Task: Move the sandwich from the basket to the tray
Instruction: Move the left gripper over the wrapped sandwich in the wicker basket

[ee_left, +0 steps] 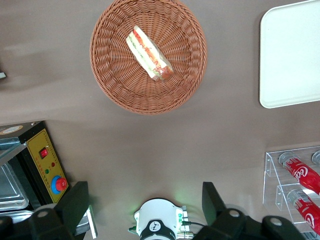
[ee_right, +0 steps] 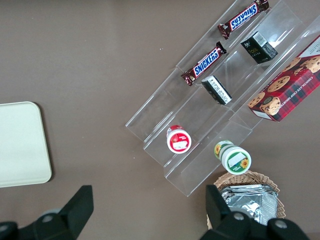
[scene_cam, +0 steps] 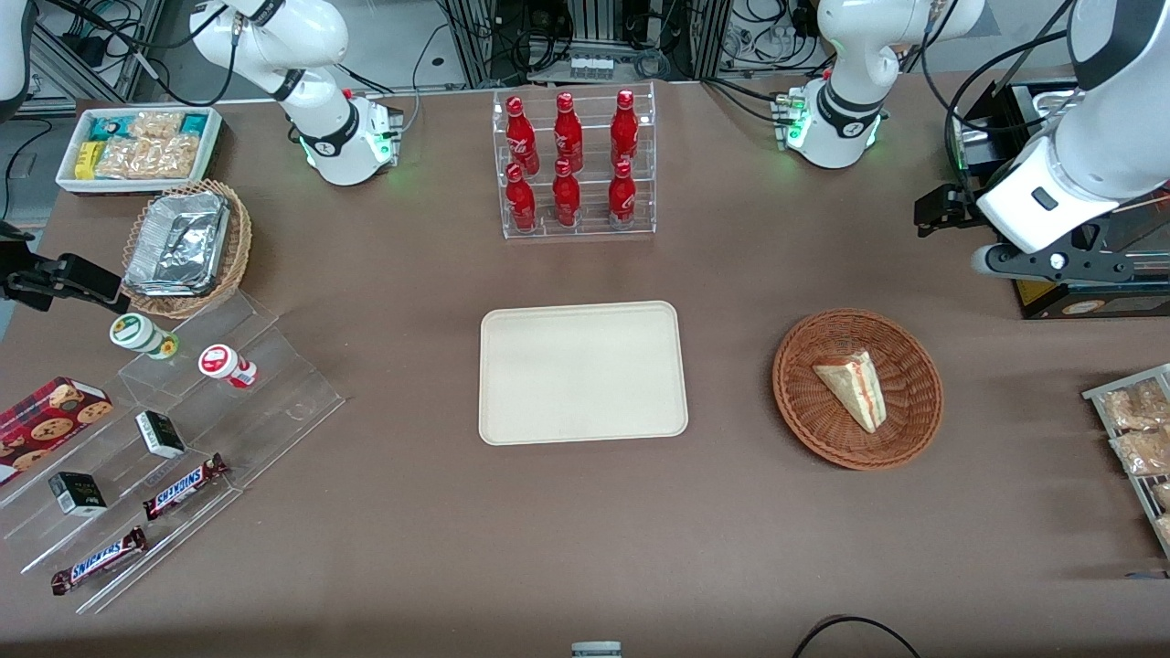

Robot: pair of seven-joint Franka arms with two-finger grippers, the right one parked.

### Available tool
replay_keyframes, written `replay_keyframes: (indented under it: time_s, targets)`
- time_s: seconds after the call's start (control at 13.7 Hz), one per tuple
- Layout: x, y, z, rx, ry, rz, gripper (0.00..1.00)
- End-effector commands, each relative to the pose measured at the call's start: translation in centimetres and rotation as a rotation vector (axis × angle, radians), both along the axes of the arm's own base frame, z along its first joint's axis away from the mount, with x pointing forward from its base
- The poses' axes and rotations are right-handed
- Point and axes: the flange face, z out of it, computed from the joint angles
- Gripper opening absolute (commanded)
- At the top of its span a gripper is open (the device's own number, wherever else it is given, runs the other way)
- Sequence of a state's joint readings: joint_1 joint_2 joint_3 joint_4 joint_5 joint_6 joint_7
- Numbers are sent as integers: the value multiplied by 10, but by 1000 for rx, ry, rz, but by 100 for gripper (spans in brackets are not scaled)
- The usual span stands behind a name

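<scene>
The sandwich (scene_cam: pixel 855 388), a pale bread wedge with red and green filling, lies on its side in the round reddish-brown wicker basket (scene_cam: pixel 809 411). The left wrist view shows the sandwich (ee_left: pixel 149 54) in the basket (ee_left: pixel 115 75) too. The cream tray (scene_cam: pixel 582 372) lies flat and bare beside the basket, toward the parked arm's end; its corner shows in the left wrist view (ee_left: pixel 292 55). The left arm's gripper (scene_cam: pixel 937 212) hangs high above the table, farther from the front camera than the basket. Its fingers stand wide open and empty (ee_left: pixel 144 200).
A clear rack of red bottles (scene_cam: pixel 571 164) stands farther from the front camera than the tray. A black box with a red button (ee_left: pixel 47 167) sits near the gripper. Snack packets (scene_cam: pixel 1138 439) lie at the working arm's end. A stepped acrylic stand (scene_cam: pixel 164 439) and a foil-container basket (scene_cam: pixel 187 247) sit at the parked arm's end.
</scene>
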State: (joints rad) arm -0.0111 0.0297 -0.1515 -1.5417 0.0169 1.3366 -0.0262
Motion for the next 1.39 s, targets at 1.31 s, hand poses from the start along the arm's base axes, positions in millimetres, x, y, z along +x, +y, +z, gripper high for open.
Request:
replay_keyframes:
  time_s: [1.31]
  targets:
    - [16,10,-239,19,-115,267,100]
